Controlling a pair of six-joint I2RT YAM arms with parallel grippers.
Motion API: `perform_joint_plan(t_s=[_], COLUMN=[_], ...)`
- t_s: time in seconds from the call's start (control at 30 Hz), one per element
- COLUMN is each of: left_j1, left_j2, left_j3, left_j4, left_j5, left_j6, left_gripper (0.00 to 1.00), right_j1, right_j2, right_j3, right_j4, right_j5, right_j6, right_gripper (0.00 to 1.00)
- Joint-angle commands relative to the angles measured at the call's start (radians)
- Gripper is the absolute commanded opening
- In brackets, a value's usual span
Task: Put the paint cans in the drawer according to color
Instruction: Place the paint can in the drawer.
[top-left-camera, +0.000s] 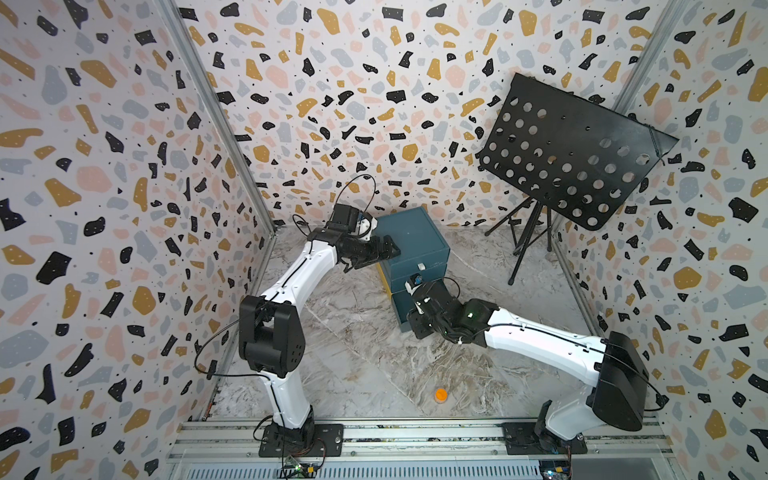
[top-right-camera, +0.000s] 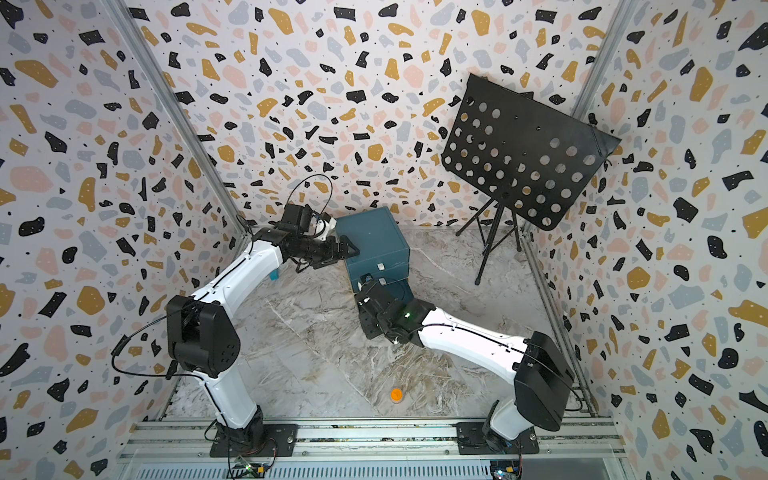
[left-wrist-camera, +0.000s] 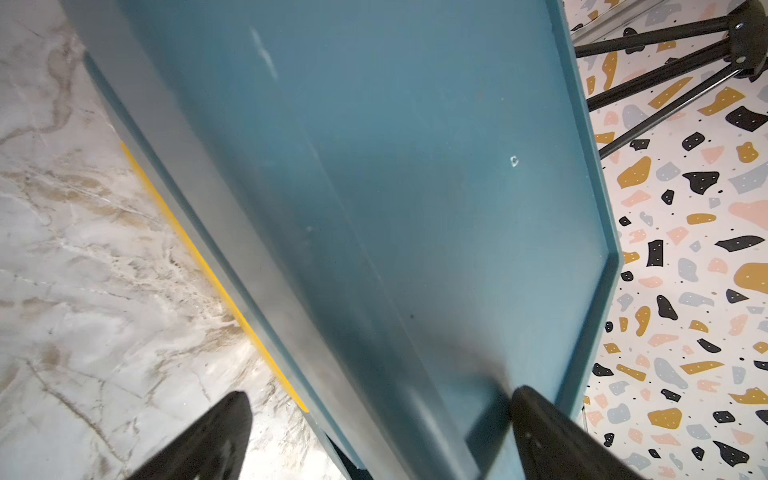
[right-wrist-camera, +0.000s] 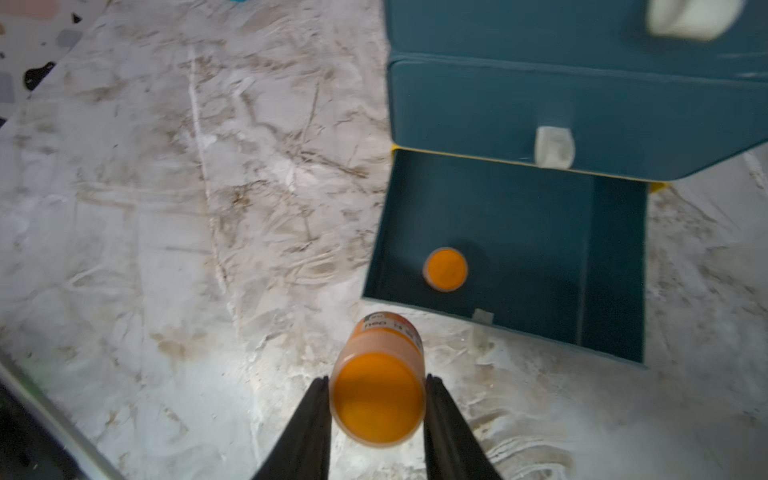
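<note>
The drawer box (top-left-camera: 415, 237) (top-right-camera: 374, 241) is a teal cube at the back of the marble table. Its bottom drawer (right-wrist-camera: 519, 232) is pulled out, and one orange-topped paint can (right-wrist-camera: 445, 269) stands inside. My right gripper (right-wrist-camera: 377, 379) is shut on another orange paint can (right-wrist-camera: 378, 399), held over the table just outside the open drawer's front rim. My left gripper (top-left-camera: 374, 255) (left-wrist-camera: 382, 395) is open and straddles the box's top left edge, one finger (left-wrist-camera: 552, 436) on the lid. A third orange can (top-left-camera: 441, 395) (top-right-camera: 396, 395) stands near the table's front edge.
A black perforated music stand (top-left-camera: 577, 153) on a tripod fills the back right corner. A small cyan block (top-right-camera: 274, 275) shows beside the left forearm. Patterned walls close in three sides, and a metal rail (top-left-camera: 415, 432) carries both arm bases at the front.
</note>
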Motion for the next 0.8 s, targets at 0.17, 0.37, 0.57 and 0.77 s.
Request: perform_joint_plan(t_s=[0.17,0.37,0.57,0.77], left_j1=[-0.005,-0.006,-0.006,-0.005], left_j2=[0.036,0.037,0.036,0.038], left_j3=[0.001,0.001,0.002,0.003], left_j4=[-0.08,-0.079,-0.08,-0.079], left_j5=[-0.044,-0.043,-0.043,-0.041], left_j6=[0.024,0.023,0.023,0.023], left_gripper=[1.0,1.0,1.0,1.0], right_j1=[-0.126,-0.155,-0.155,-0.155], right_j2=[0.062,0.138,0.205,0.208], right_j3=[0.002,0.033,0.055,0.011], right_j4=[0.081,0.122,0.124,0.146], right_j5=[-0.063,-0.084,-0.095,-0.131], right_j6=[0.049,0.049,0.054,0.065], right_gripper=[0.16,0.15,0.15,0.39])
